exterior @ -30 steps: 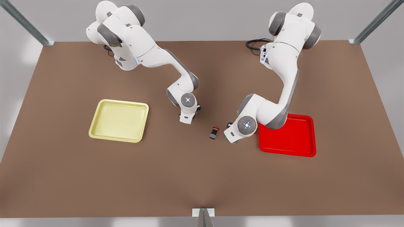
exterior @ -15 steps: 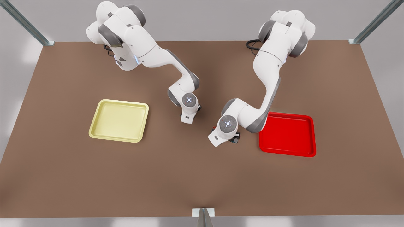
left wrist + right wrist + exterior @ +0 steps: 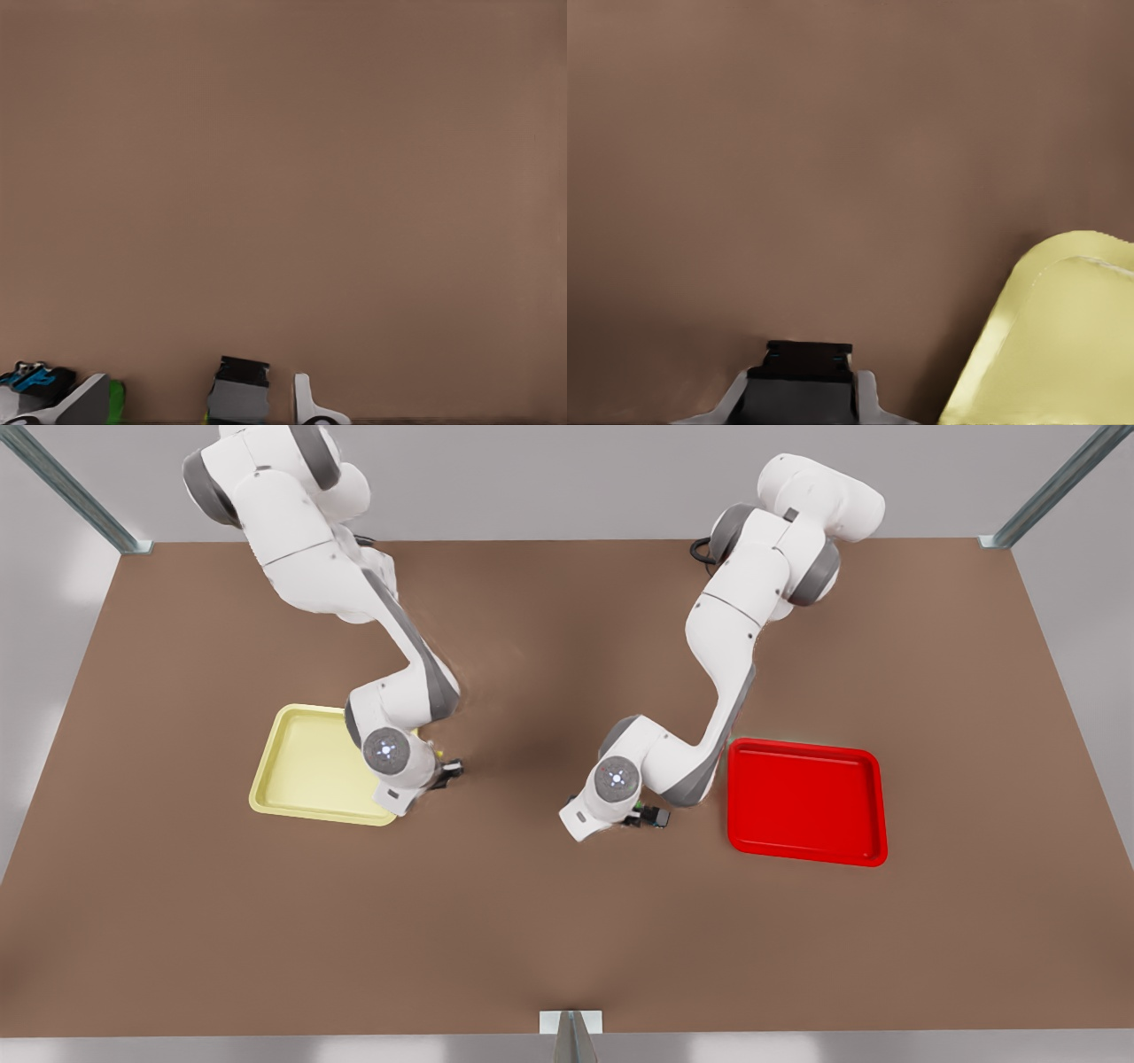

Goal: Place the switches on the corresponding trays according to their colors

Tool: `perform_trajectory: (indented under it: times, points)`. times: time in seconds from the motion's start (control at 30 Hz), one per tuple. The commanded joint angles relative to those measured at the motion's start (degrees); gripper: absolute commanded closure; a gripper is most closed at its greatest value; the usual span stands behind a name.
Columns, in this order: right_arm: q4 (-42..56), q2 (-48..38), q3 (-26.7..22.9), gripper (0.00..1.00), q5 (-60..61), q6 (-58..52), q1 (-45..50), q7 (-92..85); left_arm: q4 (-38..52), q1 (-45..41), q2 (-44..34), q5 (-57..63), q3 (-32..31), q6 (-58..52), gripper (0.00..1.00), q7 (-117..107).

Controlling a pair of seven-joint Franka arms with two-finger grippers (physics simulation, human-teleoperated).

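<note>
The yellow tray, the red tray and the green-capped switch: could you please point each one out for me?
yellow tray (image 3: pixel 301 766): front view, bare floor of the tray.
red tray (image 3: pixel 806 802): front view, middle of its floor.
green-capped switch (image 3: pixel 116 400): left wrist view, on the green cap.

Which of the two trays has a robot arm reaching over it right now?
The pale yellow tray: the right gripper sits at its corner, the arm crossing over it. The red tray lies apart, the left gripper beside it over the table.
</note>
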Motion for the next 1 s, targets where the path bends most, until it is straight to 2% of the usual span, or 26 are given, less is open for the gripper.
perform_trajectory:
  times: [0.0, 0.1, 0.17, 0.2, 0.47, 0.5, 0.57, 0.6, 0.63, 0.67, 0.97]
  points:
    - [-1.1, -1.2, 0.0, 0.47, -0.1, -0.3, -2.6, -2.5, 0.2, -0.9, 0.0, -0.9, 0.5, -0.1, 0.00, -0.6]
    - [-10.4, -7.8, 0.0, 0.47, -2.4, -0.3, -12.2, -12.7, 0.6, -4.9, 0.3, -6.2, 5.4, -0.1, 0.00, -4.6]
    - [-13.5, -9.6, 0.0, 0.46, -3.2, -0.2, -14.7, -15.4, -0.3, -4.6, 0.2, -5.9, 5.9, -0.3, 0.00, -3.3]
    - [-14.5, -10.2, 0.0, 0.00, -4.6, -0.2, -16.2, -17.9, -0.6, -4.2, 0.1, -5.9, 6.3, -0.3, 0.00, -2.0]
    - [-12.7, -10.0, 0.5, 0.00, -4.6, 0.3, -16.1, -17.9, -2.3, -3.1, 2.3, -6.3, 6.3, 2.9, 0.00, 0.5]
    - [-7.6, -10.0, 1.5, 0.00, -4.5, -2.6, -15.4, -17.2, -2.7, -2.8, 2.3, -6.3, 6.3, 3.6, 0.00, 0.5]
    - [11.7, -9.0, 4.4, 0.00, -4.3, -22.8, -15.3, -2.7, -2.9, -2.6, 2.3, -6.2, 6.1, 3.6, 0.00, 0.5]
    - [22.7, -9.3, 5.7, 0.00, -4.3, -34.0, -15.3, -1.8, -2.9, -2.5, 2.3, -6.3, 5.9, 3.6, 0.00, 0.5]
    - [29.9, -9.6, 6.9, 0.00, -4.6, -40.1, -15.3, -1.8, -2.9, -2.5, 2.3, -6.4, 5.6, 3.6, 0.00, 0.4]
    - [31.4, -11.6, 7.0, 0.00, -4.6, -41.1, -15.3, -2.2, -2.9, -2.7, 2.2, -7.2, 5.6, 3.6, 0.00, 0.4]
    - [30.6, -11.6, 7.0, 0.00, -6.3, -38.8, -14.6, -1.8, -4.1, -2.1, 2.3, -7.2, 5.4, 4.3, 0.01, 1.8]
